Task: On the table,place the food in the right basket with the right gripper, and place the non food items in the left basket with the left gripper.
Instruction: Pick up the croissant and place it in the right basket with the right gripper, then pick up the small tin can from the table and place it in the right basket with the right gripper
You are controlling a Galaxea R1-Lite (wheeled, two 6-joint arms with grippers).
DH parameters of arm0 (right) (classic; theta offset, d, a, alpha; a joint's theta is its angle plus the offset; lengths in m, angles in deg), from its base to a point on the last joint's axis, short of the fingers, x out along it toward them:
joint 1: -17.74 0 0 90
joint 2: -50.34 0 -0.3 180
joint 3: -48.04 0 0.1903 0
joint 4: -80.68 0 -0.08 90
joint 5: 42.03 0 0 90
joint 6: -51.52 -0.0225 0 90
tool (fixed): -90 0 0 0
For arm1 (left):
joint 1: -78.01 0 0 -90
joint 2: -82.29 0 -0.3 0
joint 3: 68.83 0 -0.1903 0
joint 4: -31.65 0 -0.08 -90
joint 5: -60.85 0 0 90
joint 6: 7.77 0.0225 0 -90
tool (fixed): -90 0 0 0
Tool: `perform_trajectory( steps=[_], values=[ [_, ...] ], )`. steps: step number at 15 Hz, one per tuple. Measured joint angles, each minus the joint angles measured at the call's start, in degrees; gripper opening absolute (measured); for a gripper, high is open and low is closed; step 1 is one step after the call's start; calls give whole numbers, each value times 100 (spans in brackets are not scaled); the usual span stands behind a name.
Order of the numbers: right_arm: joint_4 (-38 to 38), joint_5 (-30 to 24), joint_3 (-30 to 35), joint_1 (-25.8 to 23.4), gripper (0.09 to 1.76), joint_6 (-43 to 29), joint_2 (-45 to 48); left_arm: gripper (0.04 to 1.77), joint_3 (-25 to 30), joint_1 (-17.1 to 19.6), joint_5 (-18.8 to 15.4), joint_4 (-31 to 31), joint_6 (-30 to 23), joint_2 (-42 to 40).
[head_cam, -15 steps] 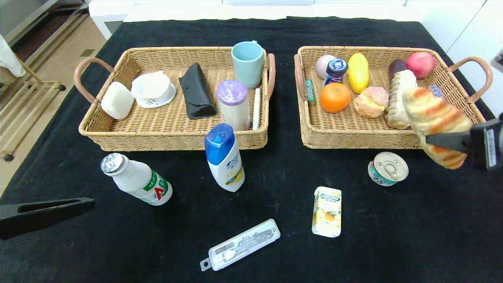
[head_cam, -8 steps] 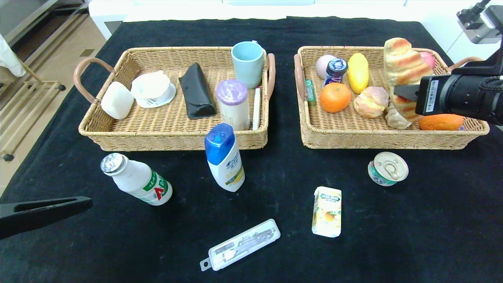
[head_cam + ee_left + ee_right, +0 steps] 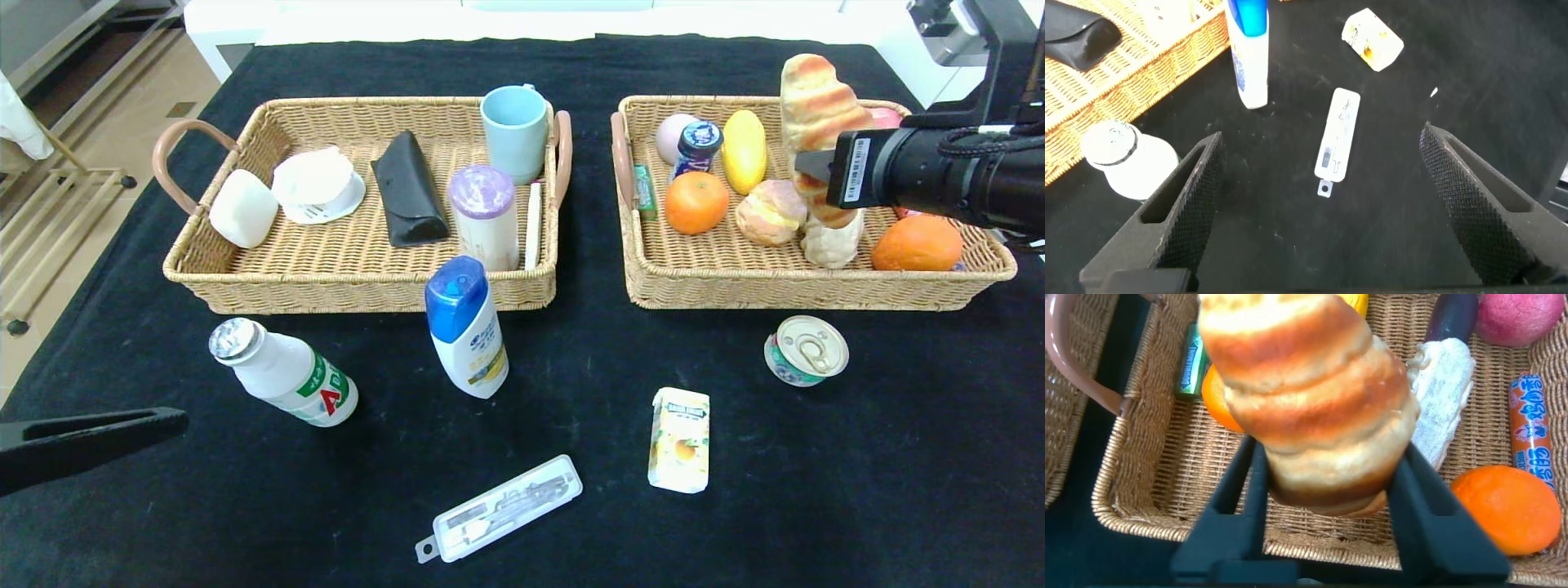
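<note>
- I'm at the placing step for one food item: my right hand [image 3: 808, 167] pinches a striped bread loaf [image 3: 814, 106] and holds it up over the right basket [image 3: 784, 286], above the rear middle of its load.
- From the right wrist view the loaf [image 3: 1310, 400] sits squarely between my two fingers [image 3: 1237, 498], gripped at its lower end, the rest sticking out past the fingertips.
- Directly under it lie a pale bread stick [image 3: 1441, 388], an orange [image 3: 1229, 396] and bare wicker; a second orange [image 3: 1503, 506] and a wrapped sausage [image 3: 1527, 412] lie to one side.
- The next move, as I judge it, is to lower the loaf toward the open wicker patch and spread the fingers. The basket is crowded, so I'd drop it low enough that it does not roll onto the round bun [image 3: 771, 212] or over the rim.
- My left hand [image 3: 1319, 212] is spread wide and hangs low over the near left of the surface [image 3: 571, 425], holding nothing.
- Items on the surface not yet sorted: a milk drink bottle [image 3: 282, 371], a shampoo bottle [image 3: 467, 327], a clear pen case [image 3: 500, 508], a juice carton [image 3: 679, 439] and a tin can [image 3: 807, 349].
- The shampoo and pen case belong in the left basket [image 3: 359, 286]; the drinks and can look like jobs for my right hand.
</note>
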Motion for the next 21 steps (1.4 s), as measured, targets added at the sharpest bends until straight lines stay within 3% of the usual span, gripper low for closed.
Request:
perform_trajectory(
  steps=[6, 16, 21],
  values=[
    [41, 9, -18, -2, 138, 24, -84, 172, 0, 0, 9, -5, 17, -6],
    [63, 145, 6, 9, 162, 65, -104, 172, 1, 0, 6, 33, 88, -26],
    [1429, 210, -18, 16, 166, -212, 188, 172, 4, 0, 2, 41, 88, -28]
  ],
)
